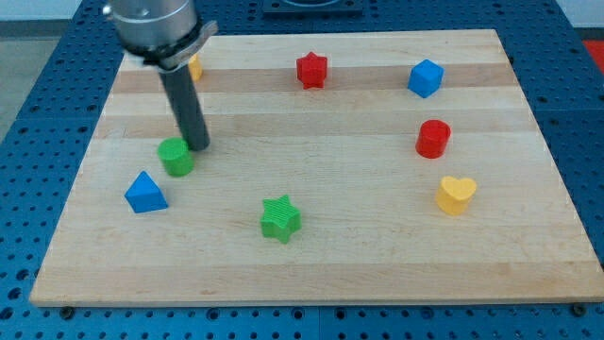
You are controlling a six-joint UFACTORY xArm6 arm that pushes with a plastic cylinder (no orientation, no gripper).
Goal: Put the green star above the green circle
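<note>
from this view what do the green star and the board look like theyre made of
Green star: probably moulded plastic, going by its uniform saturated colour and soft matte sheen. Board: light wood, with visible grain and joined strips, smooth finish.

My tip (199, 146) rests on the surface (311, 264), just to the view's right of the green circle (176, 157), perhaps touching it. The green star (280, 218) lies toward the view's bottom right of my tip, the blue triangle (144, 193) toward its bottom left.
</note>
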